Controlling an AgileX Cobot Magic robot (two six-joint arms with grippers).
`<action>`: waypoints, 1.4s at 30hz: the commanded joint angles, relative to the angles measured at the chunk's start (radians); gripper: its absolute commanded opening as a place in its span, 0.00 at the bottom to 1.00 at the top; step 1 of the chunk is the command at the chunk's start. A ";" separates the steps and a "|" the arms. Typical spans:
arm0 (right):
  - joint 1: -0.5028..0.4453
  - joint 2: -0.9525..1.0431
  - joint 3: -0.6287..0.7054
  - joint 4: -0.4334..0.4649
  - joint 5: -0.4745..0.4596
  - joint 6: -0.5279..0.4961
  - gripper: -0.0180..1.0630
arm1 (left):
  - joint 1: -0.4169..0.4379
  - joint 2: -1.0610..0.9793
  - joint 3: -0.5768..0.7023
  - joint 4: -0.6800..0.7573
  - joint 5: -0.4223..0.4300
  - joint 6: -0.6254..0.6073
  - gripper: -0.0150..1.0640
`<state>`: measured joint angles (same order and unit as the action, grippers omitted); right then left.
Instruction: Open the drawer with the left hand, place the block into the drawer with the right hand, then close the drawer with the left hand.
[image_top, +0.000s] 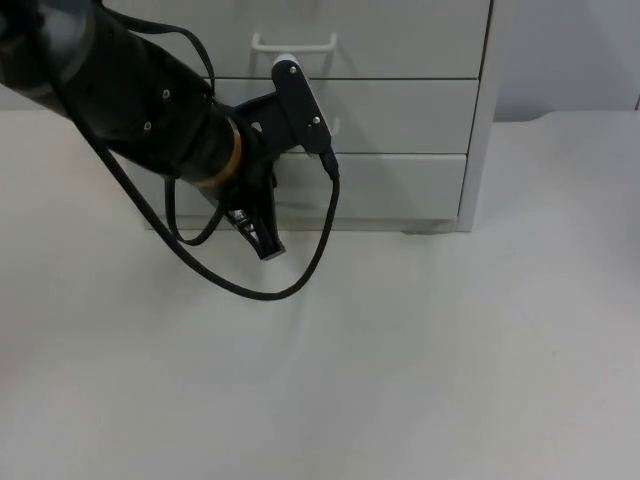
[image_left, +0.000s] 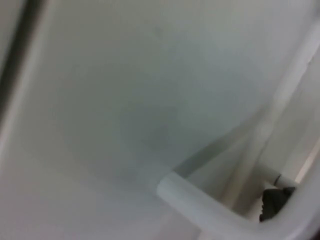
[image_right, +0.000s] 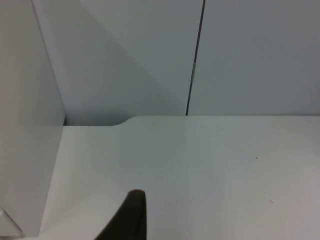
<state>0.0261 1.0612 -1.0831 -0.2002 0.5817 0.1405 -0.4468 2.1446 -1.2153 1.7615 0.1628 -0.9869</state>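
- Gripper first: our left gripper (image_top: 262, 238) hangs low in front of the white drawer unit (image_top: 400, 110), its black fingers pointing down toward the table (image_top: 420, 360) just ahead of the bottom drawer (image_top: 400, 185).
- From the top view we cannot tell how far its fingers stand apart, nor whether they have hold of anything.
- Our left wrist view sits close against a pale drawer front (image_left: 125, 100), with a white handle bar (image_left: 200, 205) crossing it and a black fingertip (image_left: 275, 202) right beside that bar.
- All three drawer fronts in the top view look flush with the cabinet; a white handle (image_top: 293, 43) stands out on the top drawer, and the one on the middle drawer is mostly hidden behind the arm.
- Our right arm waits off to the side: its wrist view has one dark fingertip (image_right: 131, 215) over bare table (image_right: 200, 170), the cabinet's white side (image_right: 25, 125) near it and the grey partition wall (image_right: 250, 55) behind.
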 joint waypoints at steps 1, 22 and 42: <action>-0.002 -0.007 0.005 -0.006 -0.008 0.005 0.99 | 0.006 -0.017 0.035 -0.017 0.003 0.009 0.01; -0.002 -0.007 0.005 -0.004 -0.028 0.024 0.99 | -0.071 -0.043 0.101 -0.017 -0.061 0.093 0.01; -0.002 -0.007 0.005 -0.006 -0.026 0.024 0.99 | -0.071 -0.017 0.025 -0.017 -0.020 0.058 0.01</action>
<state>0.0261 1.0612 -1.0831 -0.2019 0.5616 0.1665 -0.5143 2.1241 -1.1828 1.7506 0.1310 -0.9153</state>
